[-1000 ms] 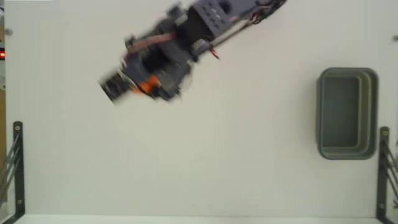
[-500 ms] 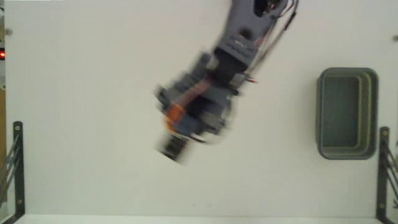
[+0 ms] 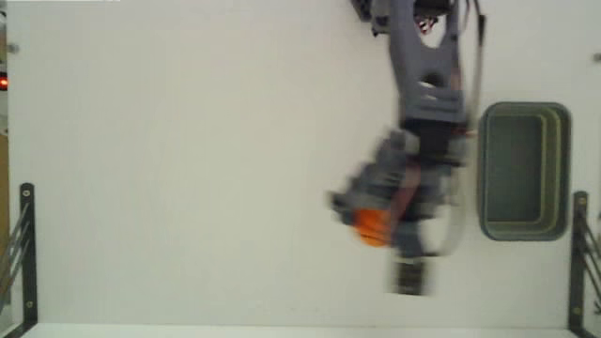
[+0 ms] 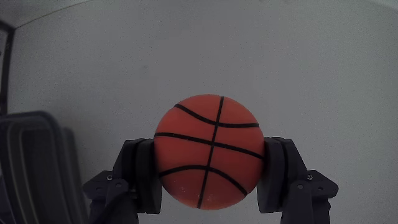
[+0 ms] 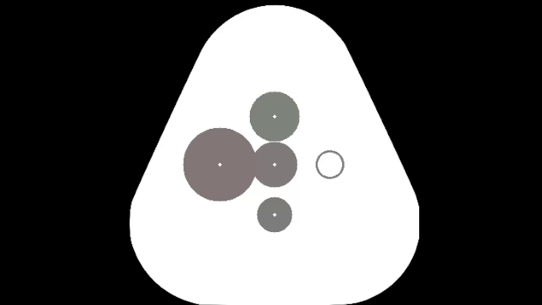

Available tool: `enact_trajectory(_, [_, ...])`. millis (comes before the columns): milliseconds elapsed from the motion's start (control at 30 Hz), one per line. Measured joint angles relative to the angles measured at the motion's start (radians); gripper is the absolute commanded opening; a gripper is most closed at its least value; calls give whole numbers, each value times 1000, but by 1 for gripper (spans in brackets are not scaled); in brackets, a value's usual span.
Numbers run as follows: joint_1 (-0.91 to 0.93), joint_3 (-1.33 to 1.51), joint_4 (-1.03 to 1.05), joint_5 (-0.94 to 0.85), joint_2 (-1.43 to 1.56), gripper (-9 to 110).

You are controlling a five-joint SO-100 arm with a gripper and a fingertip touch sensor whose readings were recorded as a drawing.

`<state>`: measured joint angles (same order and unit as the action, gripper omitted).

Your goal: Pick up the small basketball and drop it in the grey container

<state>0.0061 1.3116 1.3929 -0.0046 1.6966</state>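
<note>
Jaws of the dark two-finger gripper [image 4: 209, 177] are clamped across the widest part of the small orange basketball with black seams [image 4: 209, 152], held clear of the white table [image 3: 188, 188]. A light, smooth, slip-prone ball is judged, so this mid-line hold suits it. Beyond, the rectangular grey-green plastic container [image 3: 560, 169] sits just beside the arm in the fixed view.

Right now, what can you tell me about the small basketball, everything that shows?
The basketball is a small orange ball with thin black seam lines and a matte, rubbery-looking surface. The gripper is shut on it, with one dark finger pressed against each side. In the fixed view it shows only as an orange patch under the blurred arm, above the white table, just left of the grey bin and not over it.
</note>
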Motion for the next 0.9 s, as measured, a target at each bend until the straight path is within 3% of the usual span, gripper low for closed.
enact_trajectory(900, [-577,-110,18,0,-92,86])
